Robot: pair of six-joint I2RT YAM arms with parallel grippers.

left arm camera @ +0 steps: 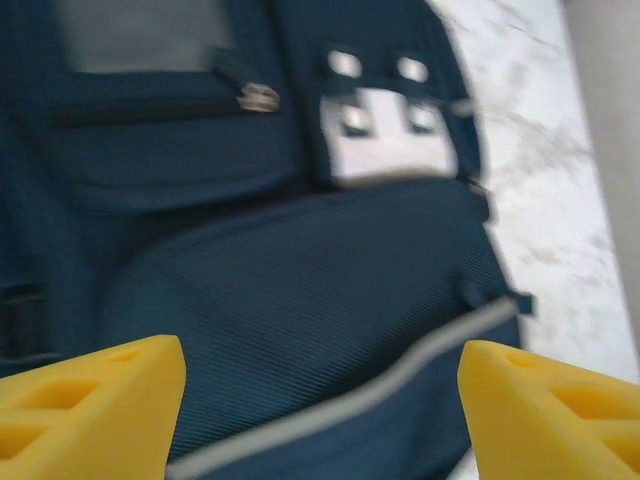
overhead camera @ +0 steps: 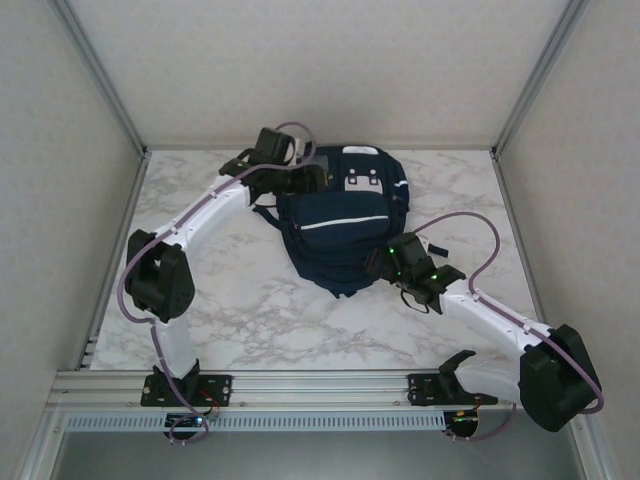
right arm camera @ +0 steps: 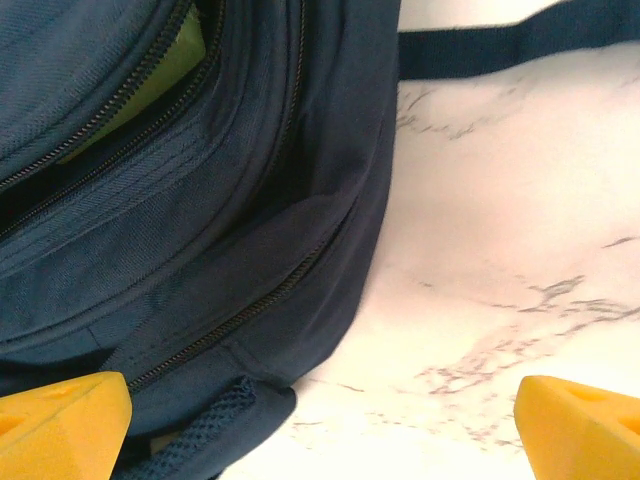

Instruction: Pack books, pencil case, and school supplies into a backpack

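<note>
The navy backpack [overhead camera: 340,225] lies flat in the middle of the marble table, with its white stripe and grey patch facing up. My left gripper [overhead camera: 306,179] hovers over the bag's far left corner. Its yellow fingers [left arm camera: 100,400] are open above the fabric and the reflective stripe [left arm camera: 400,385], with nothing between them. My right gripper [overhead camera: 388,263] is at the bag's near right edge and open. Its fingertips [right arm camera: 65,420] straddle the bag's edge and bare table. A lime green book [right arm camera: 165,75] shows inside an open zipper of the backpack [right arm camera: 200,200]. The pencil case and school supplies are hidden.
A dark strap [right arm camera: 500,45] of the bag trails onto the marble table [overhead camera: 240,310]. White enclosure walls stand on three sides, with a metal post [overhead camera: 100,80] at each back corner. An aluminium rail [overhead camera: 320,385] runs along the near edge.
</note>
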